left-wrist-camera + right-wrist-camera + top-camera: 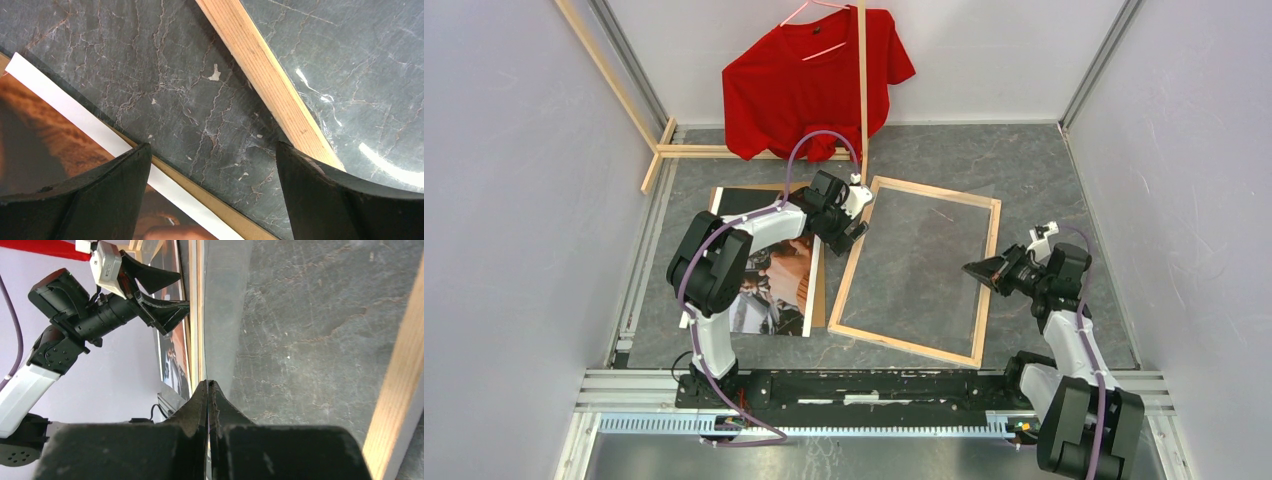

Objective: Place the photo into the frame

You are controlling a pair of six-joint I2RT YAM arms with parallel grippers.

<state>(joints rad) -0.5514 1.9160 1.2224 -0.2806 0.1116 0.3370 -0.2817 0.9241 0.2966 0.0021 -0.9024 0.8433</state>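
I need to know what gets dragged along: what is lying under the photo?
A brown cardboard sheet lies under the photo; only strips show past its right and far edges. The rest is hidden by the print and the left arm.

The frame (904, 345) is pale wood, the photo (774, 290) orange and dark with white border, the table (1044, 170) veined grey.
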